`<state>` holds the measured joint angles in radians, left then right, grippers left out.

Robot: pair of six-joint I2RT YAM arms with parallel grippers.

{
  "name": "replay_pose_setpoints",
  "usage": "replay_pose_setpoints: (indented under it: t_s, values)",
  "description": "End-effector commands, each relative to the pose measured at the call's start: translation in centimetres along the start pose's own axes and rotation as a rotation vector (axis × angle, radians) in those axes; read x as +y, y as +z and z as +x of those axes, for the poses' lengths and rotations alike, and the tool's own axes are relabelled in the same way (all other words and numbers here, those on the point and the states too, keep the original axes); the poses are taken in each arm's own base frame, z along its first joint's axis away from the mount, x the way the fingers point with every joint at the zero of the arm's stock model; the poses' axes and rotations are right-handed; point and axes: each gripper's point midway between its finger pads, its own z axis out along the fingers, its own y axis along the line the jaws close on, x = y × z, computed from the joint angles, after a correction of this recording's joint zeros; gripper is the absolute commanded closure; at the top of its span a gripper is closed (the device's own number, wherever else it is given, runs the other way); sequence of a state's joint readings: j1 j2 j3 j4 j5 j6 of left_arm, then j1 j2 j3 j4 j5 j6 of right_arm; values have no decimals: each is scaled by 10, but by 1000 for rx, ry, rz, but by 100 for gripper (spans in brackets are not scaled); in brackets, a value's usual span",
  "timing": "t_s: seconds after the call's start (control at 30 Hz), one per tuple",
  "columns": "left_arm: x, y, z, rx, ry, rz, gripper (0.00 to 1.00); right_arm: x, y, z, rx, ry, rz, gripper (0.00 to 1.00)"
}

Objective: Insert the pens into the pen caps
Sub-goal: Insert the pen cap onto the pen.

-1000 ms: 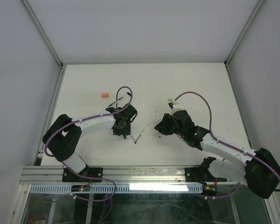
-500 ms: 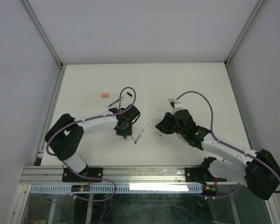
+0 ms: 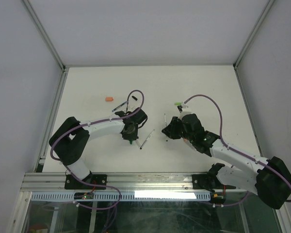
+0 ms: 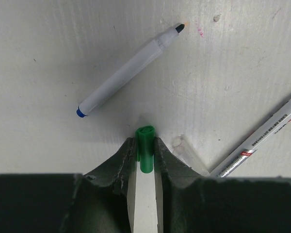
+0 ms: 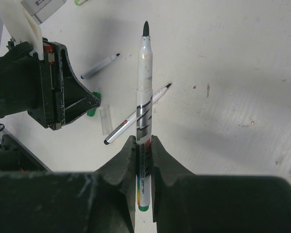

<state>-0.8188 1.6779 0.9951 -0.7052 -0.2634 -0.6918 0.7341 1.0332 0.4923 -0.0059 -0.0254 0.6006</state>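
Near the middle of the white tabletop [image 4: 48,58], the left end effector [image 4: 145,141] pinches a short dark green plastic cap [image 4: 146,153], while the right end effector [image 5: 143,141], opposite it, is clamped on a white-barrelled, black-tipped pen [image 5: 144,82]. Best to line pen tip and cap mouth on one axis first, then push straight and gently, without bending.

A loose pen [image 3: 145,139] lies between the left hand [image 3: 130,138] and right hand [image 3: 167,130], an orange cap [image 3: 109,99] well apart.
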Motion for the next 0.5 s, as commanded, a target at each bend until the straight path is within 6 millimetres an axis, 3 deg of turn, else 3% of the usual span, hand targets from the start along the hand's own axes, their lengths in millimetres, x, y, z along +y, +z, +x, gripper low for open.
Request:
replay_pose_setpoints:
  t_s: [0.0, 0.23, 0.47]
  values:
    - [23, 22, 23, 66, 84, -99, 86, 2, -3, -11, -51, 0, -8, 100]
    - [16, 6, 5, 2, 69, -21, 89, 4, -2, -12, -45, 2, -18, 100]
    - [7, -12, -11, -51, 19, 80, 85, 14, 3, -8, -2, -14, -62, 100]
